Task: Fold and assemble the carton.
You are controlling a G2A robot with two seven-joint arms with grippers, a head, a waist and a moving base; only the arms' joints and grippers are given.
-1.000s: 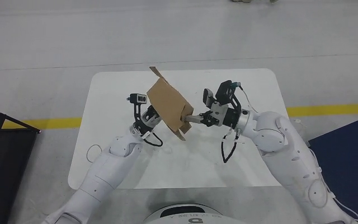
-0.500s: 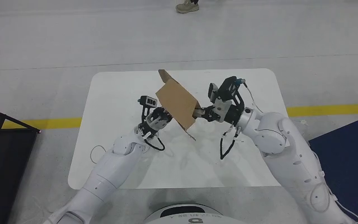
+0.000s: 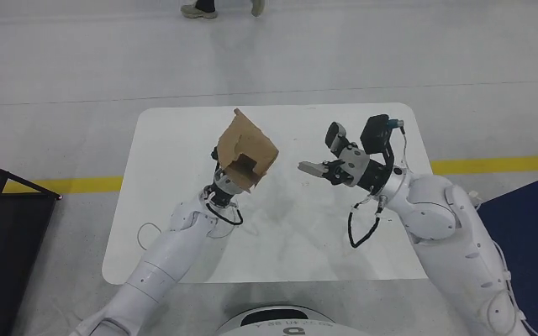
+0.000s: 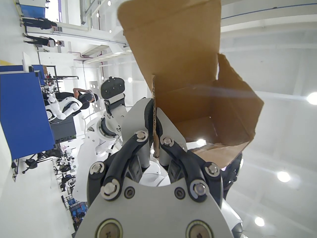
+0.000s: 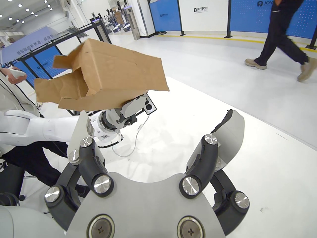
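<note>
A brown cardboard carton (image 3: 248,151), partly formed into an open box with loose flaps, is held up above the white table (image 3: 168,235) left of centre. My left gripper (image 3: 225,178) is shut on one wall of the carton (image 4: 188,80) from below; its fingers (image 4: 148,125) pinch the corrugated edge. My right gripper (image 3: 313,168) stands open to the right of the carton, apart from it, with nothing between its fingers (image 5: 230,130). The right wrist view shows the carton (image 5: 111,73) tilted, flaps hanging toward one end.
The white table has bare surface around both arms. A yellow floor line (image 3: 84,183) runs behind it. A dark object (image 3: 17,227) stands off the table's left edge. A person (image 5: 279,28) walks on the floor beyond the table.
My right gripper has drawn back from the carton to the right, still open. The left arm has turned the carton, which now shows its open inside from above.
</note>
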